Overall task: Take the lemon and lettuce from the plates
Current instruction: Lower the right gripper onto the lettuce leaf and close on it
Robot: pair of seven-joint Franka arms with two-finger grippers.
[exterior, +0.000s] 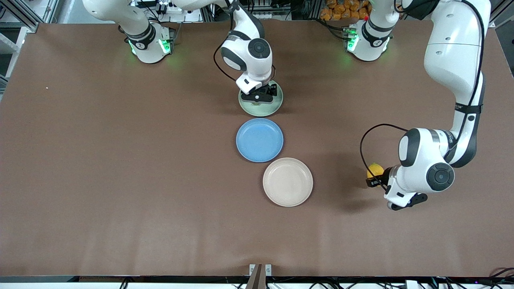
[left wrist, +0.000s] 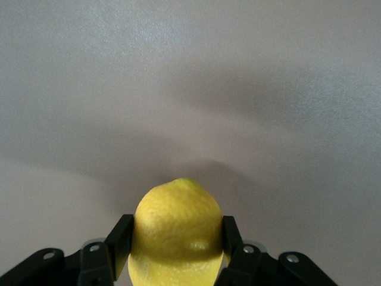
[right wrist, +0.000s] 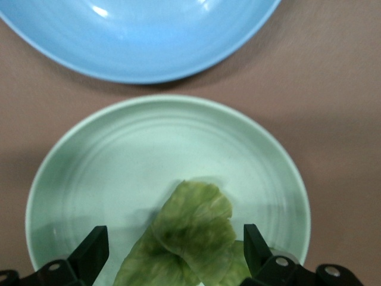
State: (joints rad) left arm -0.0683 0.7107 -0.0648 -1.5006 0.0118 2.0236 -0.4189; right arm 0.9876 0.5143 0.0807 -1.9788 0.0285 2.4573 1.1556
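My left gripper (exterior: 376, 177) is shut on the yellow lemon (exterior: 374, 169), over bare table toward the left arm's end, apart from the plates. In the left wrist view the lemon (left wrist: 177, 229) fills the gap between the black fingers (left wrist: 121, 241). My right gripper (exterior: 262, 96) is low over the mint green plate (exterior: 261, 109) and stands open. In the right wrist view the wrinkly green lettuce (right wrist: 190, 235) lies on that plate (right wrist: 119, 155), between the spread fingertips (right wrist: 93, 250) without touching them. The beige plate (exterior: 288, 182) holds nothing.
A bright blue plate (exterior: 260, 140) lies between the mint plate and the beige one, and its rim (right wrist: 137, 65) shows in the right wrist view. The brown table (exterior: 120, 180) stretches wide at both ends.
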